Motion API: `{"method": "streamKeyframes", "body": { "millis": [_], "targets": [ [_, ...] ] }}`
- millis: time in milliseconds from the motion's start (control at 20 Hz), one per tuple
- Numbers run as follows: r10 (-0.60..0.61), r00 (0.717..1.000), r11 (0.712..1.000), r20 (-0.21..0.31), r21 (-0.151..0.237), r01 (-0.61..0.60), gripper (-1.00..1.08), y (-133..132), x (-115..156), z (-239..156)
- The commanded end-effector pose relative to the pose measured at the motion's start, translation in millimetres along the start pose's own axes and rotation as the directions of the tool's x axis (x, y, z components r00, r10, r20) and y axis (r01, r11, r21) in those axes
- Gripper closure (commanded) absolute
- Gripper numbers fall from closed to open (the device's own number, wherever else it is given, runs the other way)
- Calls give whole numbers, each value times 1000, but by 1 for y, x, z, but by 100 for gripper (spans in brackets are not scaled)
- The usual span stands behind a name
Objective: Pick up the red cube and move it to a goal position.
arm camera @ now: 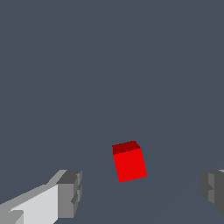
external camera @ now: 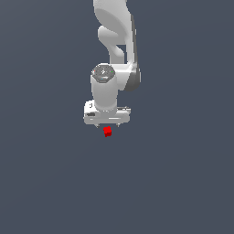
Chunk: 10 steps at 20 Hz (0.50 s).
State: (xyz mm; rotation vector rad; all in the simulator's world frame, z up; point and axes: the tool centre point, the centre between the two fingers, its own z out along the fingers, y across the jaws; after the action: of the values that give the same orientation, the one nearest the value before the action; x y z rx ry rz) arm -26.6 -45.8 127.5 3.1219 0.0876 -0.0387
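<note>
The red cube (external camera: pixel 107 132) is a small bright red block on the dark grey floor, just below the white hand of my arm in the exterior view. In the wrist view the red cube (arm camera: pixel 128 162) lies between my two fingers, nearer the middle, touching neither. My gripper (external camera: pixel 106 125) is open, its grey fingertips (arm camera: pixel 71 192) spread far wider than the cube. It holds nothing. In the exterior view the fingers are mostly hidden under the hand.
The dark grey floor (external camera: pixel 183 183) spreads flat in all directions. My white arm (external camera: pixel 116 41) rises toward the top of the exterior view.
</note>
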Motion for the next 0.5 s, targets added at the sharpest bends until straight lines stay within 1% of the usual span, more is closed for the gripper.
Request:
{"method": "streamKeyframes", "body": {
  "millis": [0, 450],
  "targets": [
    [-35, 999, 999, -4, 2, 35, -92, 0, -5, 17],
    [-166, 986, 986, -21, 10, 166, -92, 2, -22, 79]
  ]
}}
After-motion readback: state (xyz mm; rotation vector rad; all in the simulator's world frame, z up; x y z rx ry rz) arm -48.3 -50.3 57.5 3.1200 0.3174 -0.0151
